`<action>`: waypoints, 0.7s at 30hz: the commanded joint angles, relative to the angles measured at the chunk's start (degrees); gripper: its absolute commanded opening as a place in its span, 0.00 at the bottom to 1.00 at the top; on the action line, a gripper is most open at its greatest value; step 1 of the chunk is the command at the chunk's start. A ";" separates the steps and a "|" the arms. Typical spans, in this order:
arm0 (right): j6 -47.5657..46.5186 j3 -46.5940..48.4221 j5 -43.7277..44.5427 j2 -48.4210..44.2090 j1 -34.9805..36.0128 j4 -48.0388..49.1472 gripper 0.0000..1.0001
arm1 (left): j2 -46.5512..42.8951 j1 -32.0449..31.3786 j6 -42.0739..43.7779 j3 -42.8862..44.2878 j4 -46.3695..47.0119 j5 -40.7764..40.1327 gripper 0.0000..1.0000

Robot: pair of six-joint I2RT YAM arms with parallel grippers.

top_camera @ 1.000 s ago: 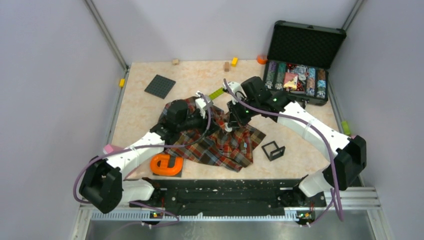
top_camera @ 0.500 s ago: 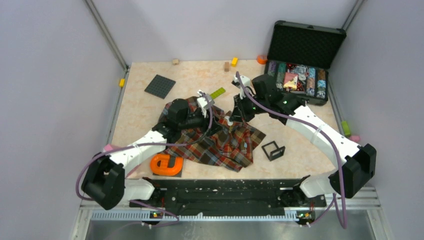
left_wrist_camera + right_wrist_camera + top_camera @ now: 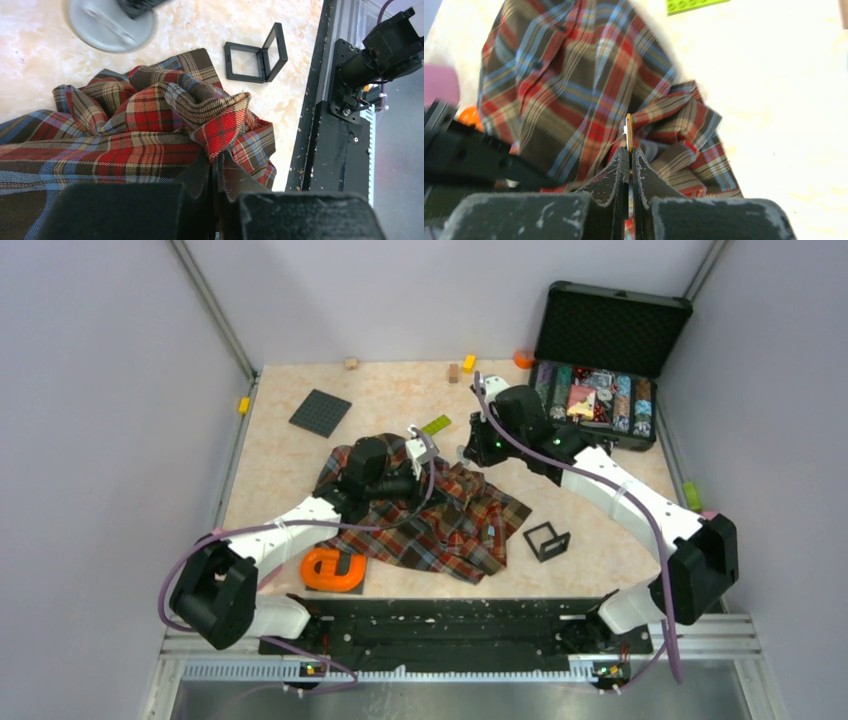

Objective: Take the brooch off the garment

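The garment (image 3: 450, 525) is a plaid shirt lying crumpled in the middle of the table. My left gripper (image 3: 428, 477) holds it by a fold. In the left wrist view that gripper (image 3: 216, 162) is shut on a raised red fold of the shirt (image 3: 220, 130). My right gripper (image 3: 470, 452) hangs beyond the shirt's far edge. The right wrist view shows this gripper (image 3: 629, 152) shut on the brooch (image 3: 629, 131), seen edge-on as a thin disc above the shirt (image 3: 574, 85). From the left wrist the brooch (image 3: 107, 30) is a round silver-grey disc over bare table, clear of the cloth.
An open black case of poker chips (image 3: 600, 390) stands at the back right. A small open black box (image 3: 546, 540) lies right of the shirt. A black square plate (image 3: 320, 412) lies back left, an orange piece (image 3: 333, 568) front left, a green brick (image 3: 434, 425) behind the shirt.
My left gripper has closed on a fold of the shirt. My right gripper has pulled back and away from the shirt with the brooch in it.
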 commanded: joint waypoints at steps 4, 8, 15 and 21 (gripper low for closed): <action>6.88 0.71 13.46 0.03 -0.38 11.16 0.00 | 0.11 -0.56 0.17 3.02 -1.29 -3.24 0.00; 9.52 -5.44 20.66 -4.81 -1.63 16.00 0.00 | 0.28 -0.46 -1.99 4.23 -1.15 -7.50 0.00; 9.60 -9.55 30.31 -11.22 -2.82 17.66 0.00 | 0.02 -0.50 -3.87 6.68 -5.62 -18.52 0.00; 11.16 -12.37 33.75 -15.83 -2.82 17.47 0.00 | 0.12 -0.41 -4.67 8.76 -10.98 -27.19 0.00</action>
